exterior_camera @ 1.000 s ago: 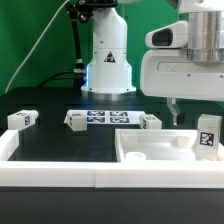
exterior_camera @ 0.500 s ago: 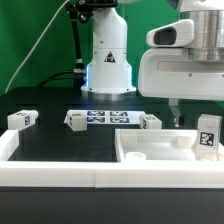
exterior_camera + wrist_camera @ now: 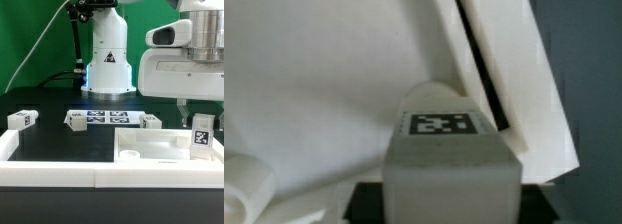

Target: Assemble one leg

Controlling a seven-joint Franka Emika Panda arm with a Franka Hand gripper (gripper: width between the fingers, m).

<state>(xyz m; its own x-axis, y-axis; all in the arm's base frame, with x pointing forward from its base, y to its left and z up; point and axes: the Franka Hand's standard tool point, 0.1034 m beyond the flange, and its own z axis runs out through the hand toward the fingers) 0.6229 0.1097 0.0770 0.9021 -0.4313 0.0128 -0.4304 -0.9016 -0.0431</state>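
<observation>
My gripper (image 3: 198, 116) is shut on a leg (image 3: 200, 136), a small white post with a black-and-white tag, and holds it upright over the corner of the big white square panel (image 3: 150, 150) at the exterior view's right. In the wrist view the leg (image 3: 446, 155) fills the middle between the dark fingers (image 3: 370, 200), with the panel's rim (image 3: 491, 60) beyond it. Three more legs lie on the black table: one at the exterior view's left (image 3: 22, 119), one by the marker board (image 3: 76, 119) and one behind the panel (image 3: 150, 121).
The marker board (image 3: 108, 118) lies flat at the table's middle back. The robot's white base (image 3: 108, 60) stands behind it. A white wall (image 3: 60, 182) runs along the table's front edge and up the exterior view's left side.
The gripper has closed on the leg. The panel has shifted slightly to the left. The other legs have not moved.
</observation>
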